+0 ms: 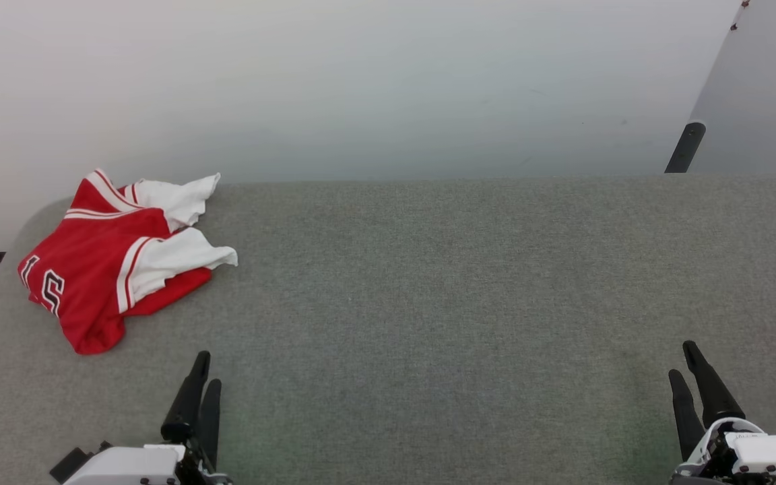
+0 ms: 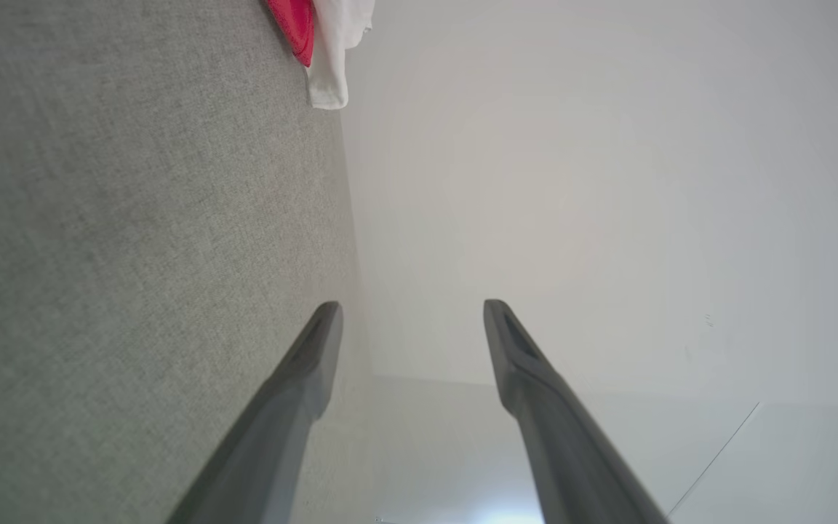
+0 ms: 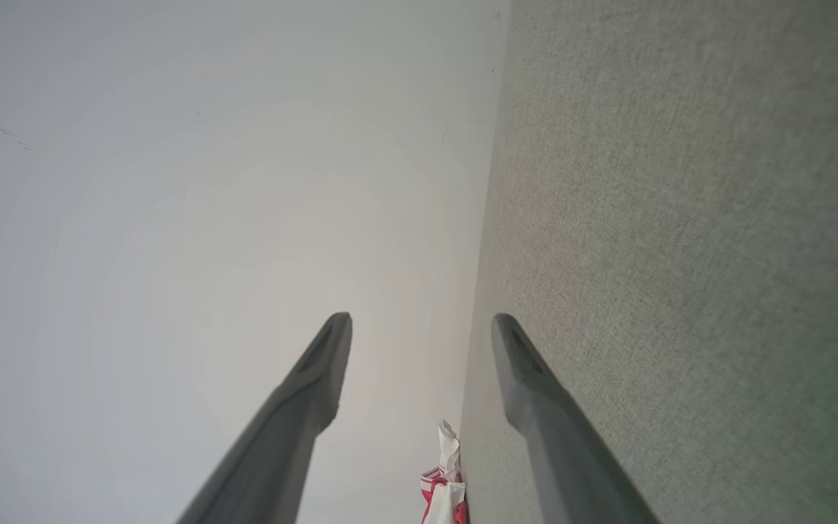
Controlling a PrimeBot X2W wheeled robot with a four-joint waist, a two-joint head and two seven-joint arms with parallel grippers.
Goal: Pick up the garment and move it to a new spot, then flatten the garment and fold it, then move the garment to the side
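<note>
The garment (image 1: 115,259) lies crumpled at the far left corner of the grey table (image 1: 442,283), red with white sleeves, striped trim and part of a black number showing. A strip of the garment (image 2: 321,44) shows at the top of the left wrist view, and the garment (image 3: 447,487) is small at the bottom of the right wrist view. My left gripper (image 1: 205,367) hovers above the table at the near left, open and empty, a short way in front of the garment. My right gripper (image 1: 683,359) sits at the near right, open and empty, far from it.
A white wall (image 1: 361,81) stands right behind the table's far edge. A dark post (image 1: 684,147) and a pale panel (image 1: 765,87) stand at the far right. The table's left corner is rounded.
</note>
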